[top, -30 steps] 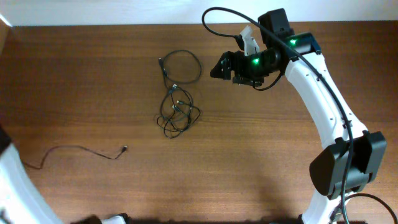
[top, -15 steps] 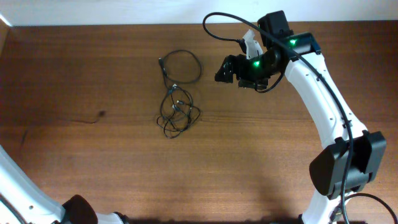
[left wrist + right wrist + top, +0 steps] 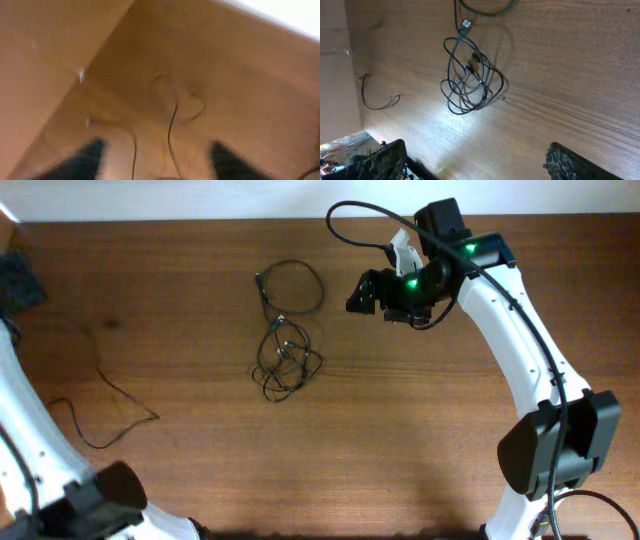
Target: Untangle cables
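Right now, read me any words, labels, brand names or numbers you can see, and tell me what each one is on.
No readable text in any view. The cables, the table and the right arm carry no legible print; the arm shows only green lights. The left wrist view is too blurred to read anything.

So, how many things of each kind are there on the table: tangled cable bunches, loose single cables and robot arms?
Tangled cable bunch: 1
Loose single cable: 1
Robot arms: 2, the left arm and the right arm
Total: 4
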`<state>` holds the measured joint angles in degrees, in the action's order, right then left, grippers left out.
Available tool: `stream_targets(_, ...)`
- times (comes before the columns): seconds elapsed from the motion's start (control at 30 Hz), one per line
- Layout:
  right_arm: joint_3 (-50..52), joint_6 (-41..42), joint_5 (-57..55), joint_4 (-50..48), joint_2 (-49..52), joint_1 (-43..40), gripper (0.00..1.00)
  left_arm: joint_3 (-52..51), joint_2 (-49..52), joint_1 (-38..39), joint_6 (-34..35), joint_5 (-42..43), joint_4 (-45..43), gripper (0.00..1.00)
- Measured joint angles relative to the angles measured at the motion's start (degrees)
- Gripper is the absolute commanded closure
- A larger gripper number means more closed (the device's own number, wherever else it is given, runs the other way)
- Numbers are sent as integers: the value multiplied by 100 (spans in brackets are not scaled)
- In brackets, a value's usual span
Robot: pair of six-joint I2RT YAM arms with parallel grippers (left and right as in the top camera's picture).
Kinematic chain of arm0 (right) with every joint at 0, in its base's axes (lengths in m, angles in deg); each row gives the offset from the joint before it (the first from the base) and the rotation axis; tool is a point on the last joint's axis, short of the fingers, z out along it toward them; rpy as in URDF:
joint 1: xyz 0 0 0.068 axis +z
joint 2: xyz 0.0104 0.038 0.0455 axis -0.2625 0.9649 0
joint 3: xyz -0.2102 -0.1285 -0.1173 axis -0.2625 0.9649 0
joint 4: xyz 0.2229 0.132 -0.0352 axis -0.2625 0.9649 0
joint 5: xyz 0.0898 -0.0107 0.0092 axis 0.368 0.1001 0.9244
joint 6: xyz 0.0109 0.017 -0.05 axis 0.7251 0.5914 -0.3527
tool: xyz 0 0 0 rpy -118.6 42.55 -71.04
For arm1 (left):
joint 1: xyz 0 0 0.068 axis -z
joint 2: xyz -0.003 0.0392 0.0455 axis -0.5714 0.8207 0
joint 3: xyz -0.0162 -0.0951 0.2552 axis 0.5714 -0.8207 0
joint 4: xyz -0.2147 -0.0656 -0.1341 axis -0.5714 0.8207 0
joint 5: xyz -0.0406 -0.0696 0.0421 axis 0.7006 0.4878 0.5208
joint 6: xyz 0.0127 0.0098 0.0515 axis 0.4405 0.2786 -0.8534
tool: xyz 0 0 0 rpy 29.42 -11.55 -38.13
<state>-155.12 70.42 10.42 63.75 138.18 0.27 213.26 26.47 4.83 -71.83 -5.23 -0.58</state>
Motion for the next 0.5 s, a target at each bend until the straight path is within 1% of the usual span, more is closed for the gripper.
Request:
stream_targets(0.07, 0, 2, 0, 70, 0, 0, 10, -9, 568, -96, 330, -350, 24, 1)
stream_targets(0.17, 0, -7, 0, 166, 0, 0, 10, -35, 1027, -247, 470, -466, -11, 1)
stream_targets(0.2, 0, -9, 0, 164, 0, 0, 10, -44, 1054, -269, 470, -415, -33, 4)
stream_targets(0.27, 0, -22, 0, 153, 0, 0, 10, -44, 1012, -223, 302, -33, -118, 7)
stream_targets(0.3, 0, -22, 0, 144, 0, 0, 10, -44, 997, -157, 199, 219, -125, 11)
stream_targets(0.33, 0, -22, 0, 140, 0, 0, 10, -44, 979, -35, 105, 435, -83, 16)
stream_targets(0.4, 0, -22, 0, 142, 2, 0, 10, -48, 951, 461, -55, 828, 195, 28)
stream_targets(0.43, 0, -24, 0, 140, 0, 0, 10, -153, 929, 654, -26, 911, 166, 30)
stream_targets(0.5, 0, -24, 0, 140, 0, 0, 10, -629, 863, 846, 190, 826, -79, 30)
